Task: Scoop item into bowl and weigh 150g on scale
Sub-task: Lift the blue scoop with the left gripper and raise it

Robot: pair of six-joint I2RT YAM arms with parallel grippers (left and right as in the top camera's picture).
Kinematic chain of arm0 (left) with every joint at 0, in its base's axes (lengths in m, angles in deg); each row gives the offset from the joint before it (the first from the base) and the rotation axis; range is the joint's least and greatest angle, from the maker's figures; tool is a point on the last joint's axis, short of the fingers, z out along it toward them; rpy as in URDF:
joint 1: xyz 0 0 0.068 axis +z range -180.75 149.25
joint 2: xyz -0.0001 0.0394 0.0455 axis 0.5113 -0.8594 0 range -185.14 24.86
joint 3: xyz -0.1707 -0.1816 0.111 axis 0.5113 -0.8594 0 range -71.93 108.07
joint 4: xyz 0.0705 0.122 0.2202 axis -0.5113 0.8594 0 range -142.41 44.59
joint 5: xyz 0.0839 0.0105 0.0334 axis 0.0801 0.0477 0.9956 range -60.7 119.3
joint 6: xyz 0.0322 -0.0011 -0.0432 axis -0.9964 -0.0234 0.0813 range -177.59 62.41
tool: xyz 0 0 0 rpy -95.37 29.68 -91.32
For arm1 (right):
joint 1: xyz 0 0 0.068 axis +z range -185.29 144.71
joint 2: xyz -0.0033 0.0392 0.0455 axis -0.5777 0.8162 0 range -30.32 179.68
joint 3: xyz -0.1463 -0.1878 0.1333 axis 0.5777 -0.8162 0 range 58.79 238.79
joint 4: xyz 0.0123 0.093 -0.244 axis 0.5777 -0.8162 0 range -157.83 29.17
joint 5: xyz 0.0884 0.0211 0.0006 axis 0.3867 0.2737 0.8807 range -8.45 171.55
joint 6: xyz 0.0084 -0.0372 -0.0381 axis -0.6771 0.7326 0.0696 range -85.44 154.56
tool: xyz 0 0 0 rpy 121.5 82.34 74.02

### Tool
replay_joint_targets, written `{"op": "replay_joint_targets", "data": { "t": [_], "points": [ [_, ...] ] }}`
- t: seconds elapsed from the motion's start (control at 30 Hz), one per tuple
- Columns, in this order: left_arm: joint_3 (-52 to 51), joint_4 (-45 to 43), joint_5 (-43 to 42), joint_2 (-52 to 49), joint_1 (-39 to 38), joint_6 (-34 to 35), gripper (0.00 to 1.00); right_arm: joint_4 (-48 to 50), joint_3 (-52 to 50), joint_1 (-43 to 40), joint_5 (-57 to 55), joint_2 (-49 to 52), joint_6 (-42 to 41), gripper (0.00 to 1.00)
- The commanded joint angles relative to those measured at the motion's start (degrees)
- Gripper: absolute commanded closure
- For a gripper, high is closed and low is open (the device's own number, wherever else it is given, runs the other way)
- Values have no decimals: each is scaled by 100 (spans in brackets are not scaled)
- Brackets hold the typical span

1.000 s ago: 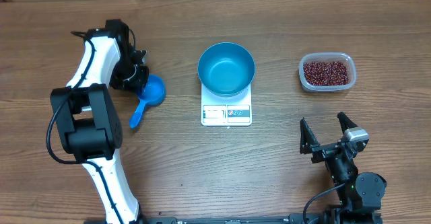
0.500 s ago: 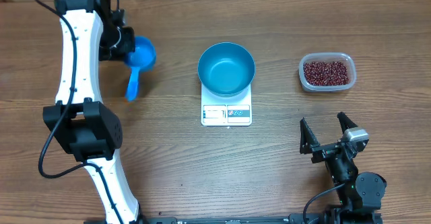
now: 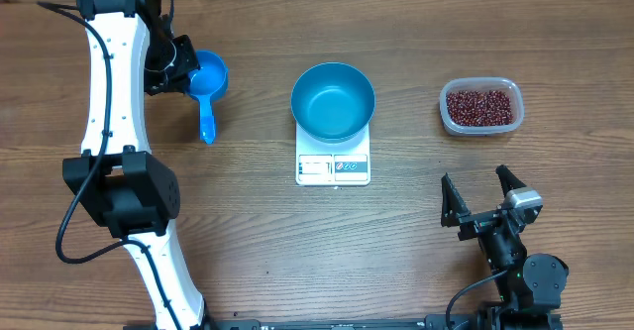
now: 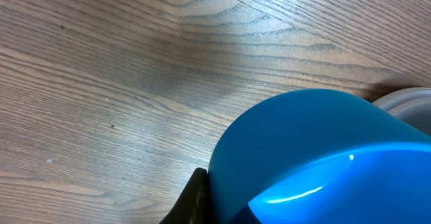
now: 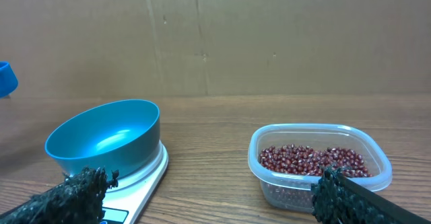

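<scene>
Overhead first. Left gripper [image 3: 181, 72] at far left of table [image 3: 248, 241], jaws pinching the cup rim of the scoop [image 3: 210, 76]. The scoop handle points toward the near edge. Bowl [image 3: 333, 100] sits on the scale [image 3: 333, 168] at centre, and its inside looks bare. The scale display faces the near edge. Beans [image 3: 480, 106] lie in the tub [image 3: 480, 125] at far right, well apart from the bowl. None are seen on the table or in the scoop. Right gripper [image 3: 480, 193] at near right, jaws spread wide, holding nothing, with the tub beyond it.

Left wrist. The blue scoop cup fills the lower right of the view. One dark finger [image 4: 195, 197] touches its left edge and the other finger is hidden. A soft shadow falls on the wood grain beyond the cup. A pale curved edge shows at far right; cannot tell what it is.

Right wrist. Both fingers [image 5: 74, 196] stand far apart at the bottom corners with nothing between them. Bowl on scale is to the left, tub with beans to the right, a clear gap between them. The beans form a shallow layer below the tub rim. A sliver of the scoop shows at the left edge. Brown wall [image 5: 269, 42] behind.
</scene>
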Motion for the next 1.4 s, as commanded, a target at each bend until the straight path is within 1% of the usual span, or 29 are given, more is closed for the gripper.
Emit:
{"op": "replay_joint_targets", "data": {
  "t": [0.0, 0.47, 0.67, 0.87, 1.13, 1.37],
  "points": [
    [120, 39, -61, -15, 9, 149, 96, 35, -61, -42, 44, -52, 28, 0],
    [120, 17, 44, -7, -4, 1123, 96, 35, -61, -42, 44, -52, 28, 0],
    [120, -39, 131, -7, -179, 1169, 95, 35, -61, -42, 44, -52, 28, 0],
    [120, -28, 531, -7, -605, 1187, 95, 35, -61, -42, 44, -52, 28, 0],
    [120, 17, 531, -7, -927, 1246, 95, 35, -61, -42, 44, -52, 28, 0],
    [120, -4, 501, -7, -1019, 1270, 96, 35, -61, -42, 44, -52, 28, 0]
  ]
}}
